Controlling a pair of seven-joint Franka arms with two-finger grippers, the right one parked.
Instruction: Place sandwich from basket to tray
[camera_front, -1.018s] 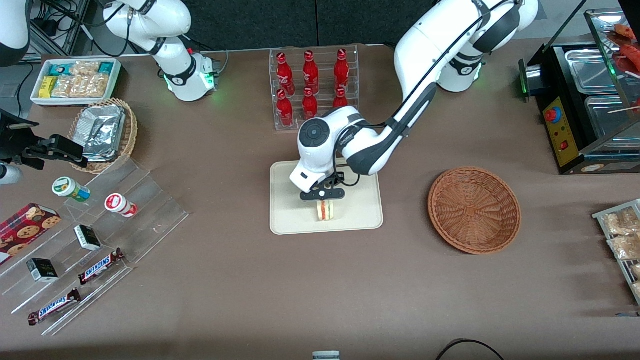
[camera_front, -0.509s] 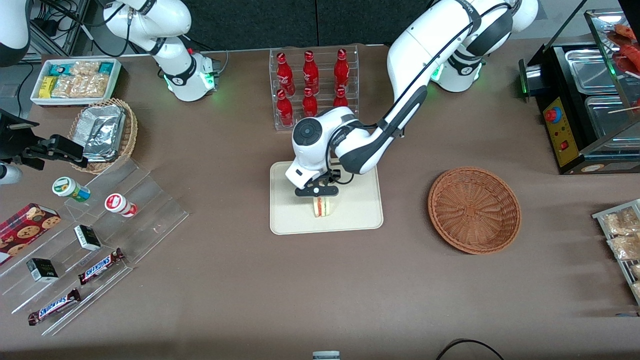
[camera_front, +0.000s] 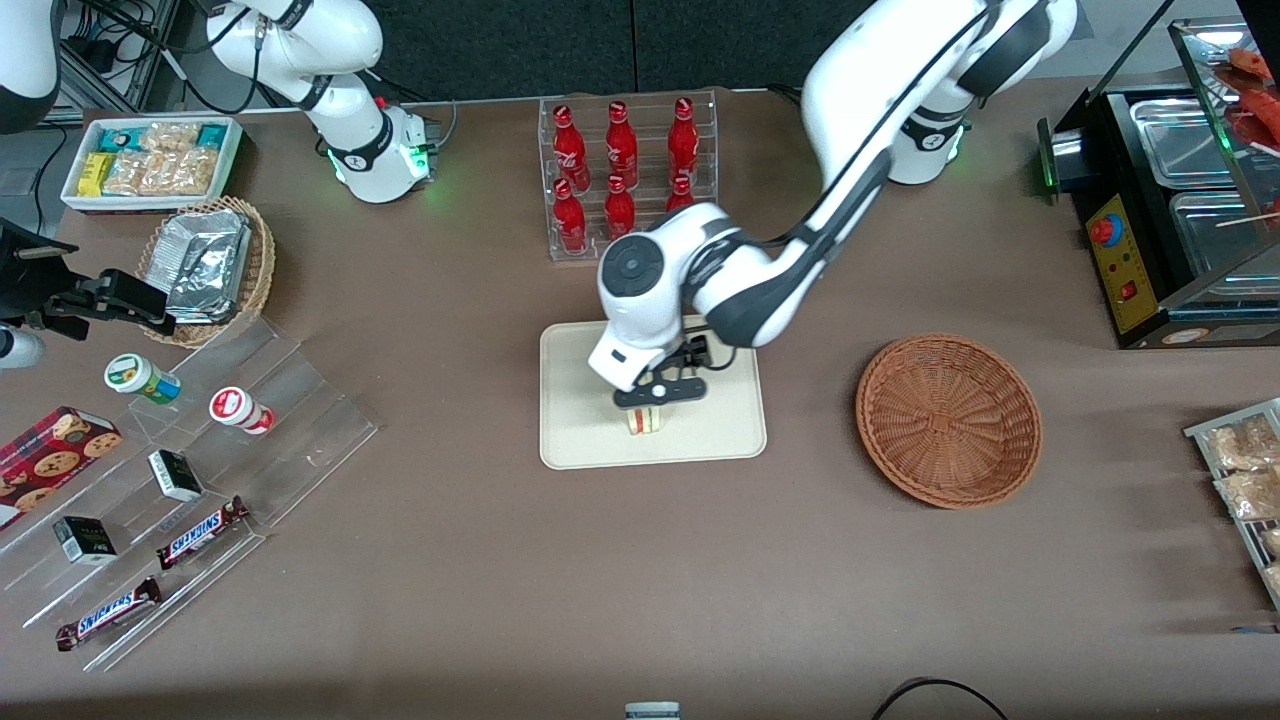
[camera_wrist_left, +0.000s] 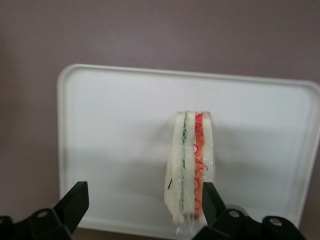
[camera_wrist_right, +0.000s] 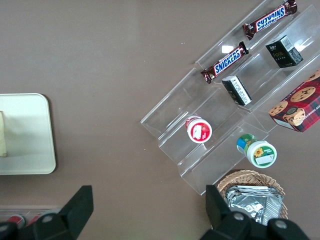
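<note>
On the tray, sandwich beside parted tool.

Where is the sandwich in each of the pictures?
Front view: the sandwich stands on the tray, under the gripper.
Left wrist view: sandwich upright on the tray, between the open jaws.
Right wrist view: only its pale edge shows.
Shared landmark: the tray.

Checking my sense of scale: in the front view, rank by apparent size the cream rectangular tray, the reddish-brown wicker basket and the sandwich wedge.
1. Cream rectangular tray, slightly ahead.
2. Reddish-brown wicker basket, close to it.
3. Sandwich wedge, far smallest, on the tray under the open gripper.
</note>
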